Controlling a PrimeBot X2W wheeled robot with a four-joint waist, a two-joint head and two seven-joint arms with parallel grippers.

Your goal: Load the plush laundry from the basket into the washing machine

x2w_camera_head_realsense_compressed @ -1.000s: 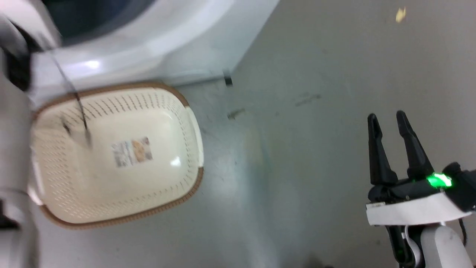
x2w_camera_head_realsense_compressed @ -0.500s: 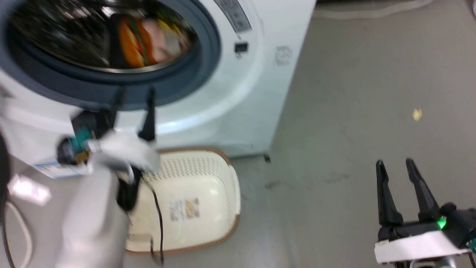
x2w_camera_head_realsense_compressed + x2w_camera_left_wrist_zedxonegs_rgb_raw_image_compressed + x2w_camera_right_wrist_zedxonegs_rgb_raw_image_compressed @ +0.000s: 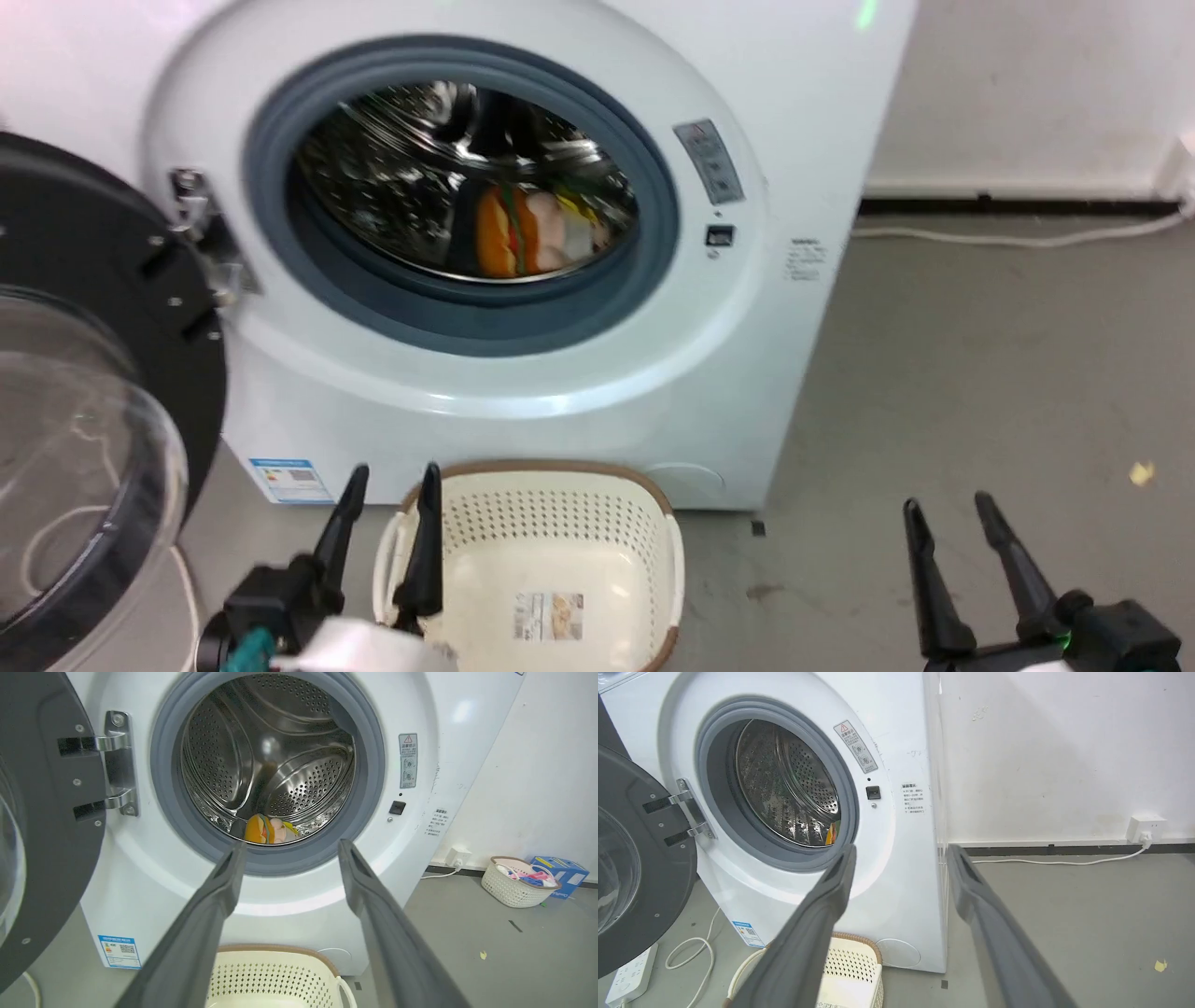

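Grey floor (image 3: 980,373), scuffed. White wall (image 3: 1064,742) behind, with a dark skirting strip.

Pincers, two. The left pincer (image 3: 395,469) has its fingers apart and grips nothing. In the head view it sits at the left edge of the basket (image 3: 541,509). The right pincer (image 3: 948,501) also has its fingers apart and is empty, over bare floor well to the right of the basket.

Basket, one, standing on the floor just in front of the washing machine (image 3: 794,140). One label sticker (image 3: 547,616) shows on its inner bottom.

Washing machine, one. Its door (image 3: 84,280) is swung open to the left, leaving the port open.

Plush laundry (image 3: 527,233), one. It lies inside the drum (image 3: 224,756) at the bottom, just behind the grey gasket (image 3: 672,233). The orange hamburger part is to the left and the pink face to the right.

Further items:
- One small white basket (image 3: 514,891) holding coloured items, far right by the wall, touching or just beside one blue box (image 3: 563,870).
- One power strip (image 3: 630,975) on the floor below the door, with a loose white cord (image 3: 691,952) beside it.
- One wall socket (image 3: 1143,826), with a white cable running along the skirting.
- One yellow scrap (image 3: 1139,473) on the floor to the right.
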